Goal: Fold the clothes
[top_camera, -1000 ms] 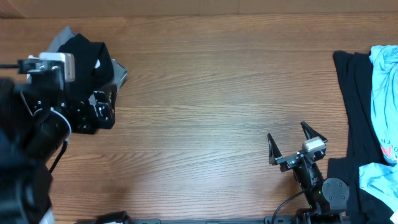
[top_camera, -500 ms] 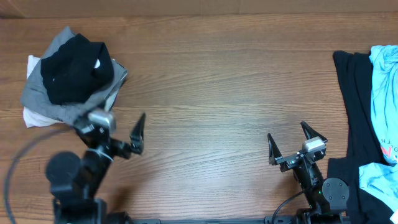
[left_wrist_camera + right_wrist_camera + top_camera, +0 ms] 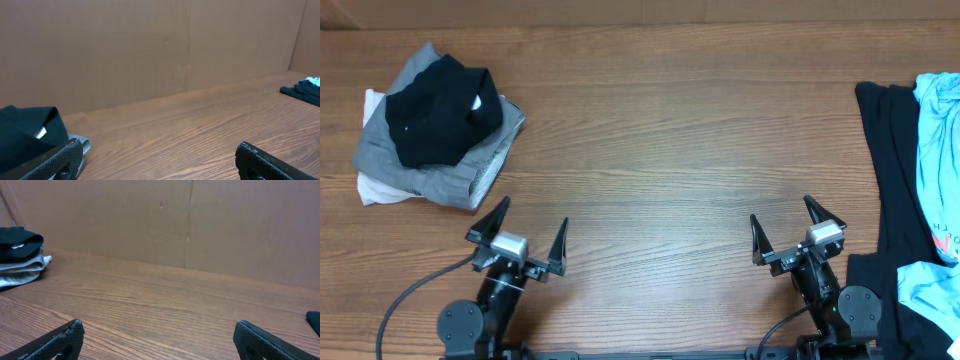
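status: both claws open, clothes at two ends of the table

you find the left claw (image 3: 532,215) near the front edge of the table (image 3: 660,150), toward its left corner. its jaws are spread wide and grip nothing. the right claw (image 3: 782,212) stands near the same front edge, toward the right corner, jaws likewise spread wide and gripping nothing. both claws are well apart from all fabric.

a folded black shirt (image 3: 440,120) lies at the far left corner. it rests on a grey garment (image 3: 420,165), with a white garment (image 3: 375,190) showing beneath. more clothes lie along the right edge: a black garment (image 3: 885,150) spread loose, with light-blue fabric (image 3: 940,150) lying over it. this pile runs out of view past the right edge.
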Motion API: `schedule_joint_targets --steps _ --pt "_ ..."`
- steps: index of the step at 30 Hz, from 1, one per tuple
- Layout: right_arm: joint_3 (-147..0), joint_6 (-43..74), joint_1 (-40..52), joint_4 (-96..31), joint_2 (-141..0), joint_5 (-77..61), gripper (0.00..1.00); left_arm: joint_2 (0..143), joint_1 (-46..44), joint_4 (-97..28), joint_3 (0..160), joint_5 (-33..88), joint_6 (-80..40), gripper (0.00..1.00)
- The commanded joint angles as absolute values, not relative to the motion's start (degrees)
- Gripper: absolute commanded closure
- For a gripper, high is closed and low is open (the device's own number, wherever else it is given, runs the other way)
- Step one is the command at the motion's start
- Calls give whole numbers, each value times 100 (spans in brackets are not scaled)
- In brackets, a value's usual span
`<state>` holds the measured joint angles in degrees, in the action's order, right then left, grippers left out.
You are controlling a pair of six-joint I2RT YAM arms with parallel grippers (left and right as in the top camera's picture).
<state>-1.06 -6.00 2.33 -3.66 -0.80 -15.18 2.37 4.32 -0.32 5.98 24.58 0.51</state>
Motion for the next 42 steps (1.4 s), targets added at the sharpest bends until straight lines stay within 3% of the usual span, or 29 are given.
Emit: schedule_joint_targets --steps 1,42 --pt "-45 -582 217 -329 -16 -1509 0 25 303 191 259 2176 -21 0" --pt "-45 -582 217 -329 -16 -1507 0 36 296 -263 27 2082 -1 0"
